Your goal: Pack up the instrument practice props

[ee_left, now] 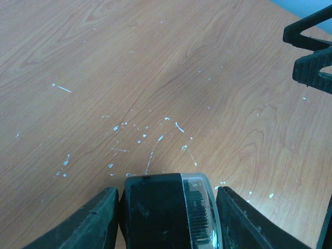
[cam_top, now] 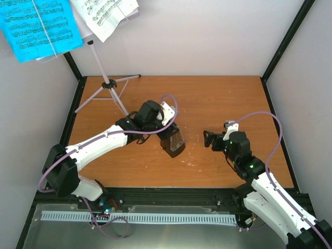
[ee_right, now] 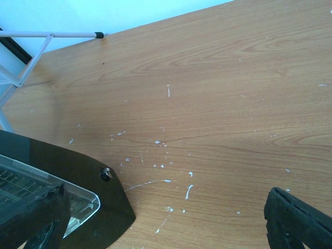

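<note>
The black pyramid metronome (cam_top: 175, 142) with its clear cover lies near the table's middle, between my left gripper's (cam_top: 167, 136) fingers. In the left wrist view the metronome (ee_left: 155, 212) fills the gap, and both fingers (ee_left: 83, 223) press its sides. My right gripper (cam_top: 209, 139) is open and empty, a short way right of the metronome, which also shows in the right wrist view (ee_right: 78, 192). The silver tripod music stand (cam_top: 106, 82) stands at the back left. It carries blue music sheets (cam_top: 39, 26) and white music sheets (cam_top: 106, 14) that hide most of its tray.
The wooden table (cam_top: 223, 98) is walled in by a black frame (cam_top: 288, 39) and white panels. A stand leg (ee_right: 52, 35) reaches across the far left in the right wrist view. My right gripper's fingers (ee_left: 311, 46) show at the left wrist view's top right.
</note>
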### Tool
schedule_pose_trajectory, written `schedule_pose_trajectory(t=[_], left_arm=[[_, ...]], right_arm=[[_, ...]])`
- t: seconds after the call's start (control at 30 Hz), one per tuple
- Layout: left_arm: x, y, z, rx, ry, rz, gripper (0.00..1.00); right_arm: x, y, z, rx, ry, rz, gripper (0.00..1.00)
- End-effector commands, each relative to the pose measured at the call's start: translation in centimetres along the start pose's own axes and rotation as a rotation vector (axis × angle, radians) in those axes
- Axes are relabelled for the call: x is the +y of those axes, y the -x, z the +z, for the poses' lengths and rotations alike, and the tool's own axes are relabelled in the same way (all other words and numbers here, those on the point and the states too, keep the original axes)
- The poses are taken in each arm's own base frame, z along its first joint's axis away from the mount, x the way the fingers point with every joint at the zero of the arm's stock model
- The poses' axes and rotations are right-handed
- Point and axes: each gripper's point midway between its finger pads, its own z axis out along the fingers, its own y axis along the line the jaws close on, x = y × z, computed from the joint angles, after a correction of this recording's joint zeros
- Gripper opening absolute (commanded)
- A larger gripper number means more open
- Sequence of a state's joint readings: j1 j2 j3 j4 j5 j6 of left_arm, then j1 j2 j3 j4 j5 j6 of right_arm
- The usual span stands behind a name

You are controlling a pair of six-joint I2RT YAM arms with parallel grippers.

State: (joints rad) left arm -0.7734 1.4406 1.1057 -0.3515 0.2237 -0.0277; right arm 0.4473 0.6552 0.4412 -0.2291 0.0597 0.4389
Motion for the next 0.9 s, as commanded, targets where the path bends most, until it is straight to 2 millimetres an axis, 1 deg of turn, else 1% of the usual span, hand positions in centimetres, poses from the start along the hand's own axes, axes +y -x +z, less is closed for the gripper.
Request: schedule_pose_trajectory(t=[0.0,0.1,0.3,0.37,0.43,0.5,0.6,0.67,0.77,0.83,0.87], left_arm=[[-0.6,1.1,-0.8,-0.045,-0.002,0.023,0.51],[-0.6,1.0,-0.8,-0.043,-0.002,0.022,0.48],[-0.3,1.0,-0.8,-0.044,0.014,0.001,0.47],[0.5,0.9,-0.8,-0.042,0.072,-0.024,0.47],[1.9,0.4,-0.7,-0.025,0.18,-0.058,0.46],[2.9,0.0,-0.6,-0.007,0.251,-0.124,0.45],[3.5,0.0,-0.9,-0.018,0.306,-0.239,0.44],[3.5,0.2,-1.0,-0.034,0.327,-0.309,0.44],[3.2,0.1,-0.6,-0.034,0.316,-0.398,0.48],[2.5,0.0,0.0,-0.033,0.269,-0.453,0.57],[1.9,0.1,0.1,-0.04,0.234,-0.465,0.63]], right_arm=[[-0.6,0.2,-0.2,-0.02,-0.024,0.013,1.0],[-0.7,0.2,-0.2,-0.019,-0.028,0.013,1.0],[-0.8,0.2,-0.3,-0.021,-0.035,0.016,1.0],[-0.8,0.3,-0.3,-0.025,-0.032,0.012,1.0],[-1.1,0.3,-0.4,-0.03,-0.047,0.018,1.0],[-1.3,0.2,-0.3,-0.035,-0.056,0.024,1.0],[-1.3,0.0,-0.2,-0.029,-0.055,0.026,1.0],[-1.3,0.0,-0.2,-0.026,-0.056,0.028,1.0],[-1.4,-0.3,-0.1,-0.019,-0.058,0.03,1.0],[-2.0,-0.4,-0.1,-0.018,-0.091,0.048,1.0],[-2.4,-0.4,-0.1,-0.021,-0.11,0.064,1.0]])
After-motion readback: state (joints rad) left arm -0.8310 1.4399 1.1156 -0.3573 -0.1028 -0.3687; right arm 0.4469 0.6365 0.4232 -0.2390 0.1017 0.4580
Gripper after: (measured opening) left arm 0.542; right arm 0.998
